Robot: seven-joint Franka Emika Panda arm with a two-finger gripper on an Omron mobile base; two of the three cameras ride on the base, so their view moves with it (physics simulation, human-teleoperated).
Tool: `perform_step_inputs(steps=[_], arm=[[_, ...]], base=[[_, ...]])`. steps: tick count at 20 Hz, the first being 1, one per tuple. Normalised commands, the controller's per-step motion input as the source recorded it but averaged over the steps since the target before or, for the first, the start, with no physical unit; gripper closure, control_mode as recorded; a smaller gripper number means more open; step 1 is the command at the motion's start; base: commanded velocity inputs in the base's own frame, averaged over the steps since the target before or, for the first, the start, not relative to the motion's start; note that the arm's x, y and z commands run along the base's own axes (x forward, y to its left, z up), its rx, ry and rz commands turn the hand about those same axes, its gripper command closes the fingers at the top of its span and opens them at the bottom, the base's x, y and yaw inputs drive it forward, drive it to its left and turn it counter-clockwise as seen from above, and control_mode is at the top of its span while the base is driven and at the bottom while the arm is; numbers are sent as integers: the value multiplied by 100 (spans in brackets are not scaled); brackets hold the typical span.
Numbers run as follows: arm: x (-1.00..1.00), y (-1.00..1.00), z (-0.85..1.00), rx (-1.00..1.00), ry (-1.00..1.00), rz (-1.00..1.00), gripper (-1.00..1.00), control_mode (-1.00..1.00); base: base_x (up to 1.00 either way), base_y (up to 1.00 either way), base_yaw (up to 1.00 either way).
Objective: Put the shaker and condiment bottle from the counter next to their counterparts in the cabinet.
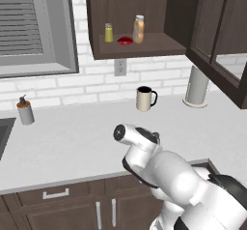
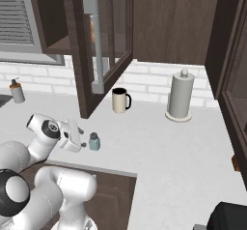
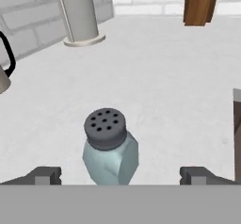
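Observation:
The blue-grey shaker (image 3: 110, 148) with its dark holed cap stands upright on the light counter (image 3: 164, 86), near the front edge (image 2: 94, 141). My gripper (image 3: 121, 175) is open, level with the shaker's base, one fingertip on each side and neither touching it; in the right base view the gripper (image 2: 83, 140) sits just left of the shaker. The orange condiment bottle (image 1: 139, 29) stands on the shelf of the open cabinet (image 1: 154, 45), right of the low red item (image 1: 125, 40) and the yellow-green shaker (image 1: 109, 33).
A cream mug (image 2: 120, 100) stands behind the shaker, with a paper towel holder (image 2: 181, 96) farther right. A grey pump dispenser (image 1: 25, 110) is near the sink (image 1: 2, 132) at the left. An open cabinet door (image 2: 96, 45) hangs over the counter.

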Motion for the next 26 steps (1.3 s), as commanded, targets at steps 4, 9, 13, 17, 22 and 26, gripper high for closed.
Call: perform_step_inputs(steps=[4, 9, 13, 17, 22, 26], arm=[[0, -7, 0, 0, 0, 0, -100, -100], [0, -10, 0, 0, 0, 0, -100, -100], [1, -9, 0, 0, 0, 0, -100, -100], [3, -7, 0, 0, 0, 0, -100, -100], [6, -9, -1, 0, 0, 0, -100, -100], [6, -9, -1, 0, 0, 0, -100, -100]], base=[[0, 0, 0], [0, 0, 0], [0, 0, 0], [0, 0, 0], [0, 0, 0], [0, 0, 0]])
